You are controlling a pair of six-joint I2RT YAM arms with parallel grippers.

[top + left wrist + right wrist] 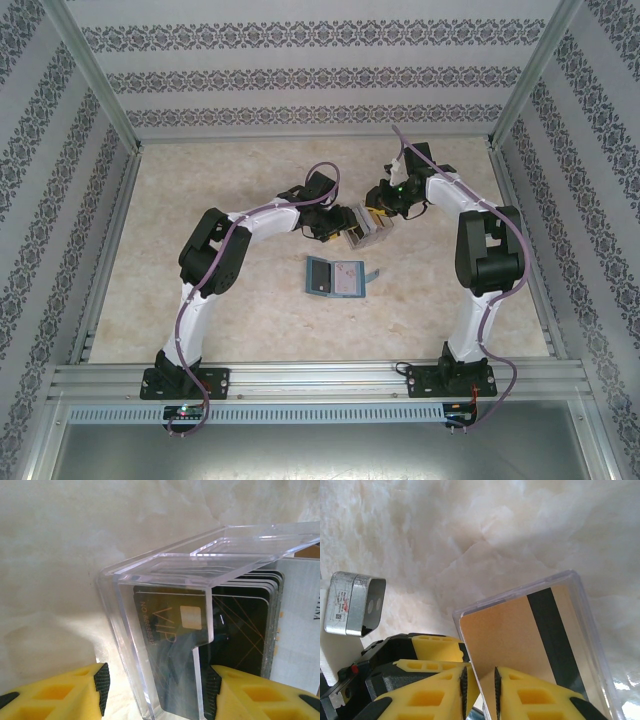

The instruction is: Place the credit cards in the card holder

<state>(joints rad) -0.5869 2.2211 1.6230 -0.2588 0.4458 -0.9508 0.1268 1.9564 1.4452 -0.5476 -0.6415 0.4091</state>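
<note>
The card holder [335, 277] lies open and flat on the table, teal with a paler lining, in front of both grippers. Behind it a clear plastic card box [362, 230] stands between them. My left gripper [338, 228] [157, 680] is part open at this box [165, 565], its right pad against the wall. Through the wall I see a dark "VIP" credit card [165, 625] and several more stacked behind it [260, 610]. My right gripper [378, 212] [480, 680] has its pads close together on the left edge of a tan credit card [520, 630] with a dark stripe, standing in the box [575, 580].
The left gripper's yellow fingers [435, 647] and its silver camera housing [355, 605] sit just left of the box. An aluminium rail [320, 380] carries both arm bases at the near edge. Metal posts and patterned walls enclose the marbled table [200, 200].
</note>
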